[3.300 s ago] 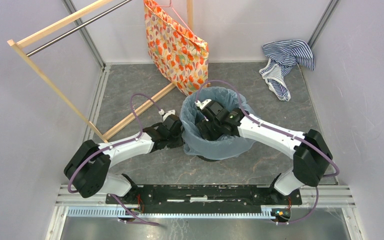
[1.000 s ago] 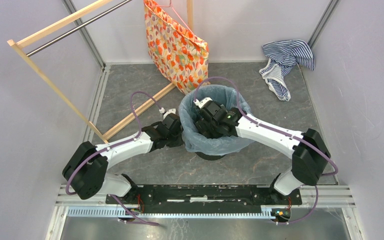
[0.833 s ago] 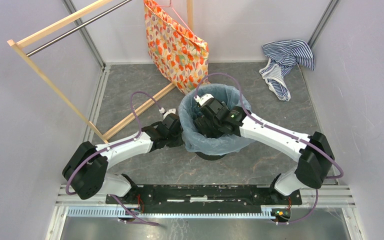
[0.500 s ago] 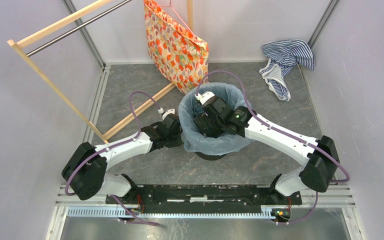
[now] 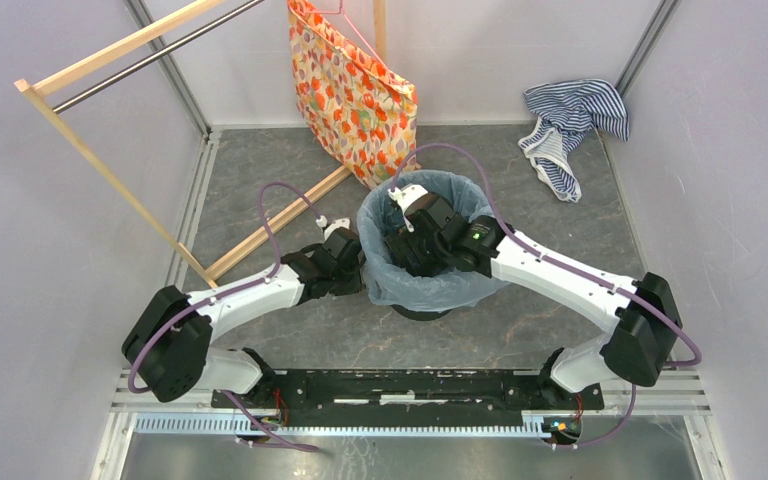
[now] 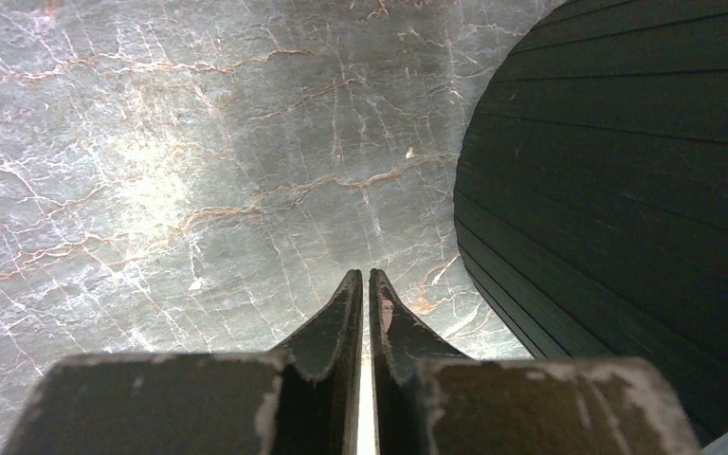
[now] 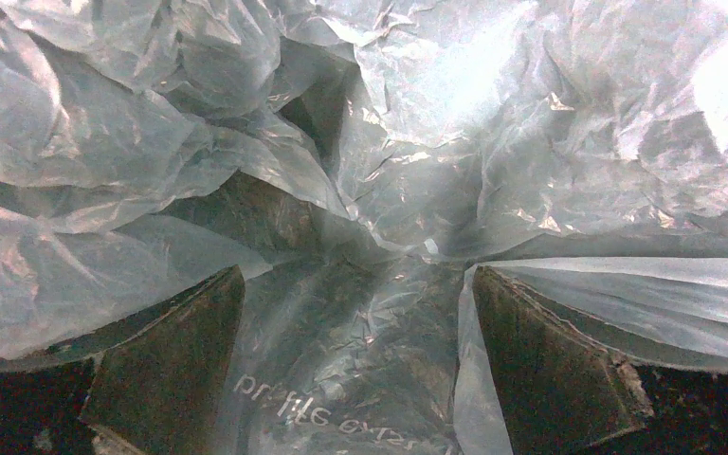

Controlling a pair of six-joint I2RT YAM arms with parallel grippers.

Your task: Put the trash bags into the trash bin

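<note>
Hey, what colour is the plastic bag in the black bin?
The trash bag is translucent pale blue, clearest in the top external view.

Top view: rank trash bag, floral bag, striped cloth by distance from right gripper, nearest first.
1. trash bag: centre, right gripper reaches inside it.
2. floral bag: just behind, at the back wall.
3. striped cloth: back right corner.

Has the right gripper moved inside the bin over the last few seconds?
Yes. The right gripper has crept slightly away from the arm bases, toward the floral bag.
</note>
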